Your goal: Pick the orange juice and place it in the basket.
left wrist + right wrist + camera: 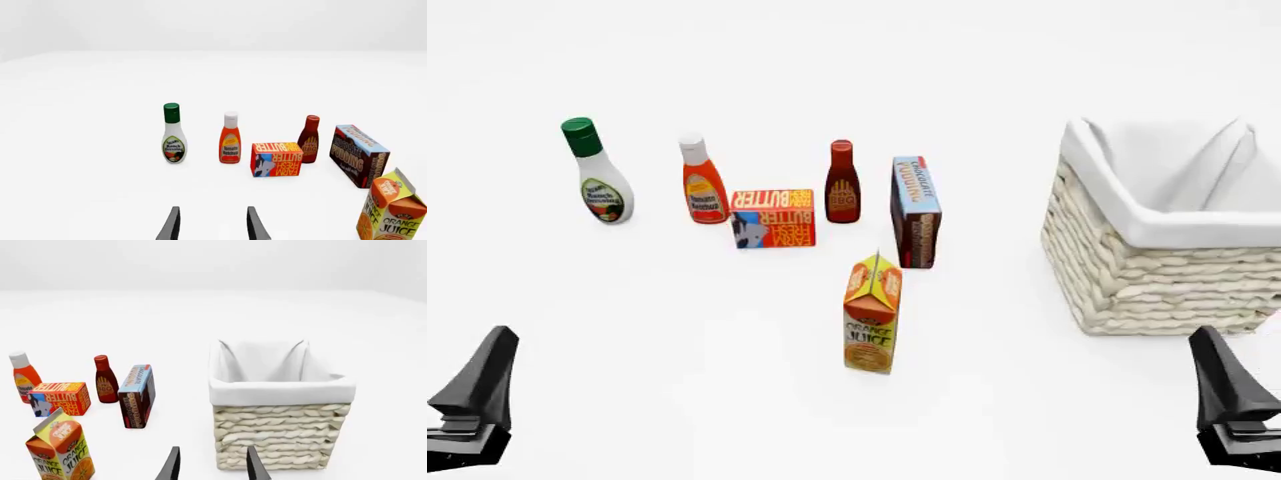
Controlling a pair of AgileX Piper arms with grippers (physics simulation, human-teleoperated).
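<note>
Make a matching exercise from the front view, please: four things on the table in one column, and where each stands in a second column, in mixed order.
Things:
1. ranch dressing bottle
2. orange juice
3. basket
4. butter box

Places:
A. nearest the camera, in front of the row of groceries
B. far right of the table
C. left end of the row
D. between the ketchup bottle and the dark red sauce bottle

Pairs: 1-C, 2-A, 3-B, 4-D

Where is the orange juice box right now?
In the front view, the orange juice stands upright near the middle of the table, just in front of the chocolate pudding box and left of the basket.
</note>
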